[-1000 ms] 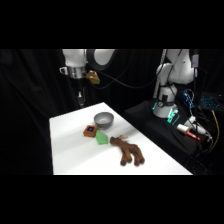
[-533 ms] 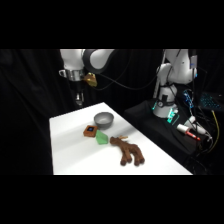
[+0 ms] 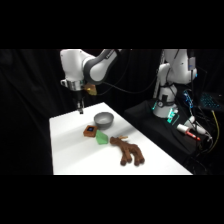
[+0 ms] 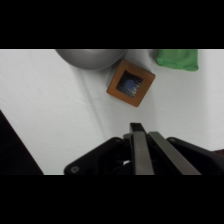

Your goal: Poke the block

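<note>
The wrist view's top edge cuts off the grey bowl (image 4: 92, 57) and green piece (image 4: 177, 58).

No readable txt, labels, brands or nos. anywhere in either view.

Setting: robotics laboratory.
Enclosure: black curtains close off the whole background.
Work surface: plain white counter (image 3: 70, 150), brightly lit against the dark.
Apparatus: white robot arm (image 3: 87, 67) reaching over the counter; its base (image 3: 172, 80) stands beside the counter among cables and lit electronics (image 3: 192, 117).
</note>
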Robot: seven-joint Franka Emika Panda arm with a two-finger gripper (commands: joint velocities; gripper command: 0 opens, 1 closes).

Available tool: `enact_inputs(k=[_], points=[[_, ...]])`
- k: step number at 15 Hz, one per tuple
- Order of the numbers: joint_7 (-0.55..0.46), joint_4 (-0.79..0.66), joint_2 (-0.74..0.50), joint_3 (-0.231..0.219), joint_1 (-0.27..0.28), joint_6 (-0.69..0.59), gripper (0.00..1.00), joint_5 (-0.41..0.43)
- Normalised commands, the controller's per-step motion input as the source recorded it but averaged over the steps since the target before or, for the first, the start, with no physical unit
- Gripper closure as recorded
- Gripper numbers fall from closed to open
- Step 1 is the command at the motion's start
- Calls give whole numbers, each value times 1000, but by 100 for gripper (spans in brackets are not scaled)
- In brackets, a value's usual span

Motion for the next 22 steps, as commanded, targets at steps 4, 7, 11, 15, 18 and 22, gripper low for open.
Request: enact_inputs(k=[4,7,11,15,18,22], points=[[67,-6,123,23,-26,228,98,99],[76,-45,101,24,-6,223,96,104],[61,-59,77,27,-8,212,97,128],[33,-75,65,35,-31,216,97,143],[5,-75,57,50,-54,212,98,151],[-9,-56,53,55,-57,206,98,129]])
